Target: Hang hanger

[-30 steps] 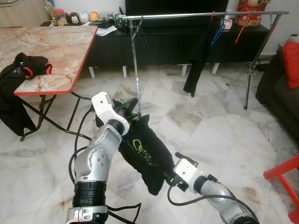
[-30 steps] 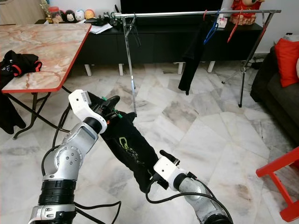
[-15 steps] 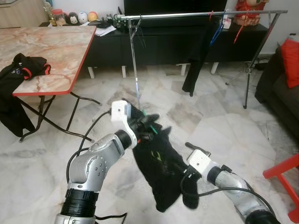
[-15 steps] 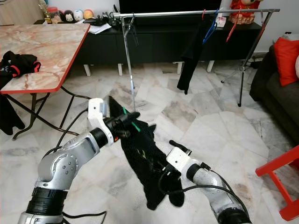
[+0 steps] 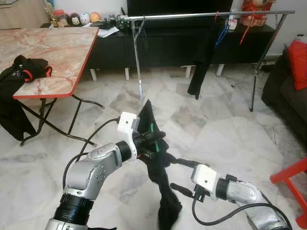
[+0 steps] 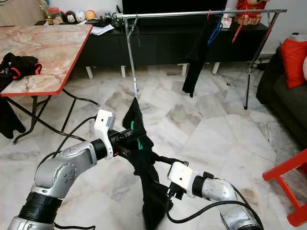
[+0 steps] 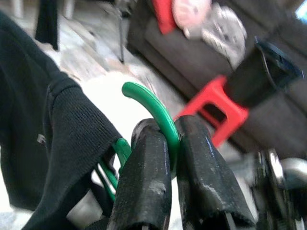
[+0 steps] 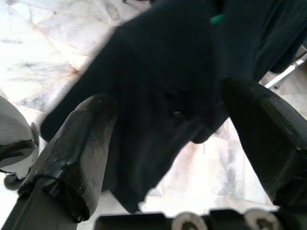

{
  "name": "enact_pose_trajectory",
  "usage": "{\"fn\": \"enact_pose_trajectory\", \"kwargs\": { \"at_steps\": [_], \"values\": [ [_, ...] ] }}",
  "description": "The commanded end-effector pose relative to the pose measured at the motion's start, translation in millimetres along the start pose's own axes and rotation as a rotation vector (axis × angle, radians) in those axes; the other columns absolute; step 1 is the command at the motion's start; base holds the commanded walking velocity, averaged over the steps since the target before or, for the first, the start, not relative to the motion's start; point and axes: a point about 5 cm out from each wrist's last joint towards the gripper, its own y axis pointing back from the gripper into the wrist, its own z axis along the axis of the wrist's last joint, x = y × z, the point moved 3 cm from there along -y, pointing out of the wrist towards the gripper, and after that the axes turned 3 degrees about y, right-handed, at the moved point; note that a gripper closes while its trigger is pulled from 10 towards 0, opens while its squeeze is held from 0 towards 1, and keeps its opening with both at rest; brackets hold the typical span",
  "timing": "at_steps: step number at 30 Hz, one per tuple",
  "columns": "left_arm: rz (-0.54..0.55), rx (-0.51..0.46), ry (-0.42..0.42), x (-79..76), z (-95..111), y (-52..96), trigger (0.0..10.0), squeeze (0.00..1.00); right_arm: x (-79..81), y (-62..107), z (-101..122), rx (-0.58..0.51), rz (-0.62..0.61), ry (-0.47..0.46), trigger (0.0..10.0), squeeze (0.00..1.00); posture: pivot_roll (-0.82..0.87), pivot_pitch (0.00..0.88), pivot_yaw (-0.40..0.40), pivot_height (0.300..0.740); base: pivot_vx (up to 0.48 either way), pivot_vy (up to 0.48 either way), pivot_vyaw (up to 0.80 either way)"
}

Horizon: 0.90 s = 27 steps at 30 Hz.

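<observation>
My left gripper (image 5: 154,139) is shut on the hook of a green hanger (image 7: 148,98), held out at about waist height. A black garment (image 5: 160,177) with a green logo hangs from the hanger in a long narrow drape. My right gripper (image 5: 170,173) stands open just right of the drape, one finger above and one below. The right wrist view has the black cloth (image 8: 163,62) lying between the spread fingers (image 8: 76,153). Far ahead stands the silver clothes rail (image 5: 192,16) with a black garment (image 5: 201,62) and blue (image 5: 221,31) and red (image 5: 246,28) hangers on it.
A marble-top table (image 5: 53,48) with a red edge stands at the left, black clothes (image 5: 29,67) lying on it. Behind the rail runs a black TV cabinet (image 5: 163,45). A dark sofa (image 5: 283,96) and a red stool (image 5: 291,178) are at the right. Marble floor lies between me and the rail.
The left arm has swung the hanger and garment slightly down and to the right, so the cloth now hangs straight down. The right gripper has come out from under the garment's lower end and stands open beside it.
</observation>
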Motion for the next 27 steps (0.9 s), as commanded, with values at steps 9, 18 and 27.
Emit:
{"fn": "enact_pose_trajectory", "kwargs": {
  "at_steps": [9, 18, 27],
  "values": [
    [-0.144, 0.087, -0.152, -13.0, -7, 9.0, 10.0, 0.00, -12.1, 7.6, 1, 0.018, -0.032, 0.019, 10.0, 0.00, 0.00, 0.007, 0.003, 0.740, 0.000, 0.000, 0.00],
    [-0.212, 0.039, -0.194, -23.9, 17, -1.1, 10.0, 0.00, 16.0, -0.8, 2, 0.013, 0.133, 0.047, 10.0, 0.00, 0.01, 0.010, -0.008, 0.740, 0.000, 0.000, 0.00],
    [-0.366, 0.020, -0.254, -51.8, 35, -13.3, 10.0, 0.00, 19.8, -8.0, 1, 0.026, 0.122, 0.102, 10.0, 0.00, 0.01, 0.014, -0.005, 0.740, 0.000, 0.000, 0.00]
  ]
}}
